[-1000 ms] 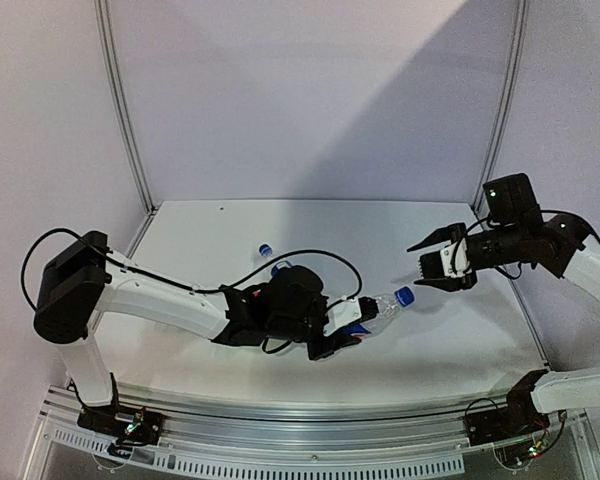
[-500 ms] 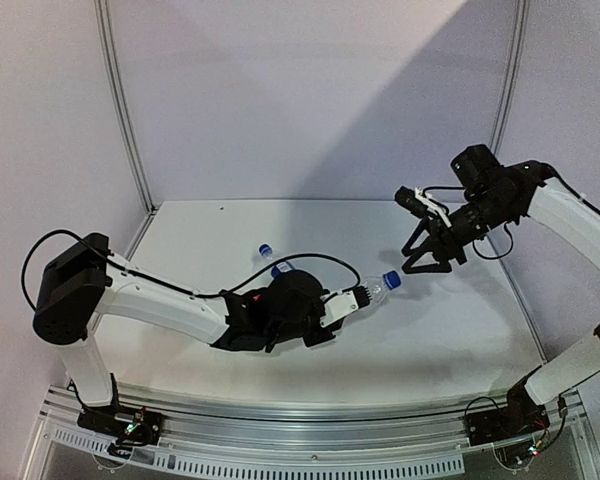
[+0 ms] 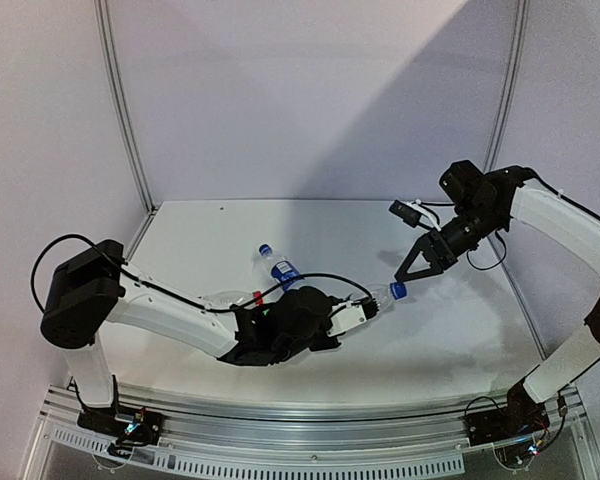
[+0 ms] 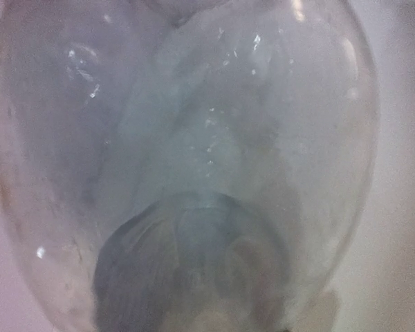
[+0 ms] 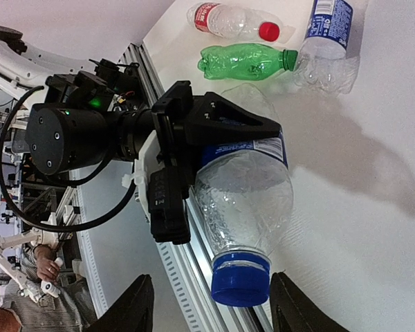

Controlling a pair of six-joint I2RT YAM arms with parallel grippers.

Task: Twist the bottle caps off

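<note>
My left gripper (image 3: 351, 312) is shut on a clear bottle (image 3: 376, 298) with a blue label, held on its side above the table. The right wrist view shows the bottle (image 5: 247, 197) and its blue cap (image 5: 241, 281) pointing at the camera. My right gripper (image 3: 416, 266) is open, and its fingertips (image 5: 142, 303) stand on either side of the cap without touching it. In the left wrist view the bottle (image 4: 194, 159) fills the frame, blurred, and hides the fingers. Three other capped bottles lie behind: a green one (image 5: 245, 62), a red-labelled one (image 5: 225, 19) and a blue-labelled one (image 5: 325, 31).
In the top view, the blue-labelled bottle (image 3: 280, 267) lies at mid table beyond the left arm. A ribbed aluminium rail (image 3: 280, 455) runs along the near edge. Metal posts (image 3: 125, 110) and purple walls close the back and sides.
My right gripper has swung in and down until its open fingers flank the blue cap. My left arm has shifted the held bottle slightly away from the near edge, uncovering the bottles behind it.
</note>
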